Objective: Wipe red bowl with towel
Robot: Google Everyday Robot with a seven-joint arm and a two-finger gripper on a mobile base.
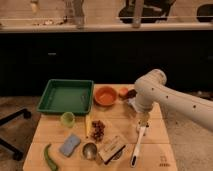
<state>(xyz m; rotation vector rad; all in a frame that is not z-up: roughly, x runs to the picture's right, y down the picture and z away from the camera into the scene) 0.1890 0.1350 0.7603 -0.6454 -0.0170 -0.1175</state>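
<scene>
On your pale wooden table, a green rectangular plastic tray sits at the far left corner. A small light green cup stands just in front of it. A long green chilli pepper lies at the near left corner, with a blue-grey rectangular sponge just right of it. Your round orange-red bowl stands at the far edge near the middle, just beside the tray's right wall, upright and apart from the gripper. To its right, a dark maroon-brown bowl is partly covered by the white robot arm. You cannot pick out the small pale cloth towel for certain, because the arm hides that stretch of the far edge. The two-finger gripper hangs low over the right half of the table. Its jaws stand wide apart with nothing seen between them. It is just above the upper end of a white long-handled utensil, which lies toward the near edge.
</scene>
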